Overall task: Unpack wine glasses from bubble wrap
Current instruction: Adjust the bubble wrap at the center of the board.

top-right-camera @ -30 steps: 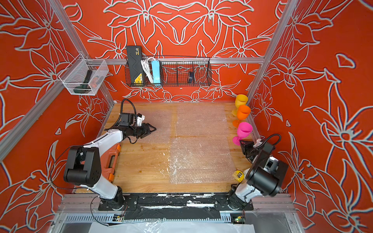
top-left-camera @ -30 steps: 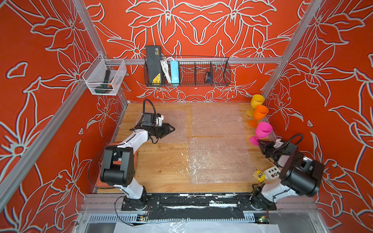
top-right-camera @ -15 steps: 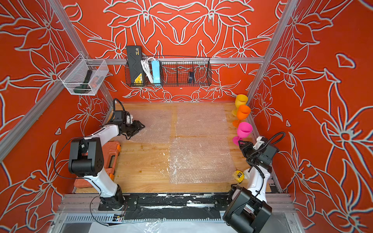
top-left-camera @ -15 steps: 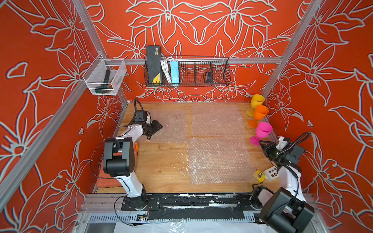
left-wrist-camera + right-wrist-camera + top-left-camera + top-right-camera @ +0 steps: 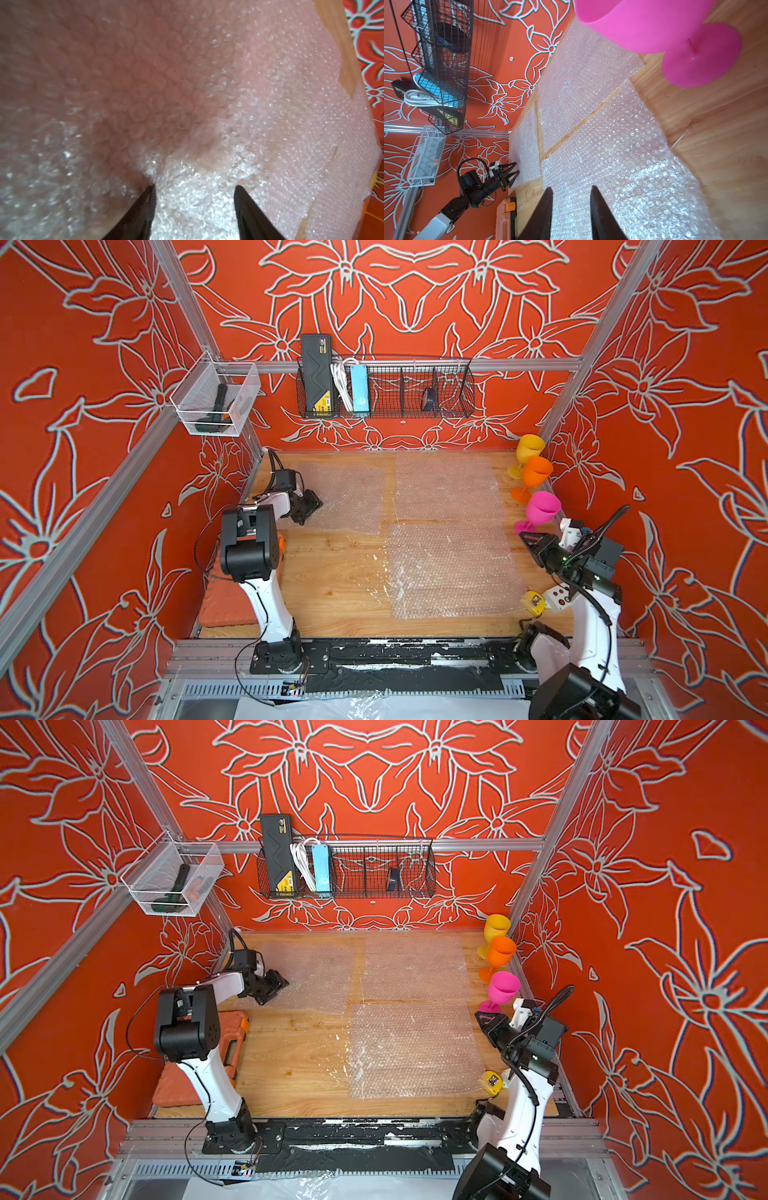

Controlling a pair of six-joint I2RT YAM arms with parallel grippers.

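The unpacking looked all but finished. The yellow plastic stemmed goblet (image 5: 530,446), the orange plastic goblet (image 5: 537,472) and the bright pink plastic goblet (image 5: 542,508) stood upright and bare in a row along the right edge of the wooden table (image 5: 332,593). The three clear bubble wrap sheets lay flat with nothing rolled inside: the far-left sheet (image 5: 349,493), the far-right sheet (image 5: 444,485) and the near sheet (image 5: 449,568). Your left fingers (image 5: 143,212) were spread over the far-left sheet's left edge, pinching nothing. Your right fingers (image 5: 542,214) were slightly parted and empty, near the pink goblet's foot. Only pulling your arms clear seemed left.
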